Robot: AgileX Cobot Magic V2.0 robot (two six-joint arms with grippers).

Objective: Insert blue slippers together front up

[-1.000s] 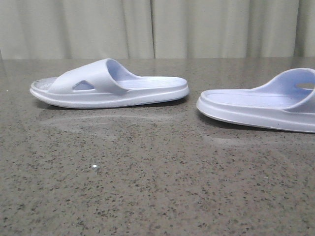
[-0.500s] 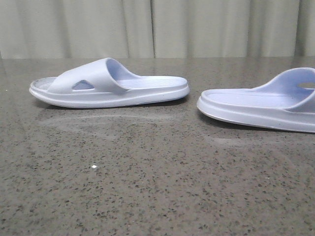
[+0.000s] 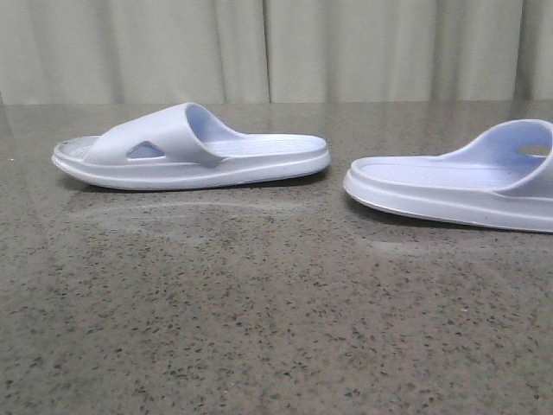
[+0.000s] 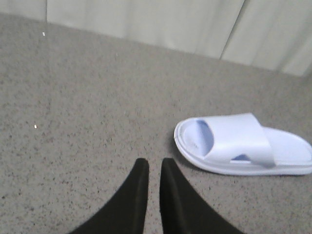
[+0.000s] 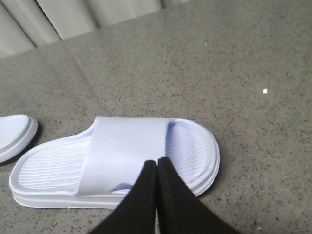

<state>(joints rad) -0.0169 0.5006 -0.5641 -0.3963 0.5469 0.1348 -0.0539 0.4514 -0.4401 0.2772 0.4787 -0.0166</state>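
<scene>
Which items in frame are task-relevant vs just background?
Task items:
- left slipper, sole down on the table, toe pointing left
- right slipper, heel toward the other, with a gap between them
- left claw, nearly closed, empty
- right claw, closed, empty

Background:
- speckled table
- curtain

My left gripper (image 4: 154, 168) hangs above the surface, its black fingers nearly closed with a thin gap between the tips. My right gripper (image 5: 157, 165) has its fingers pressed together, empty.
</scene>
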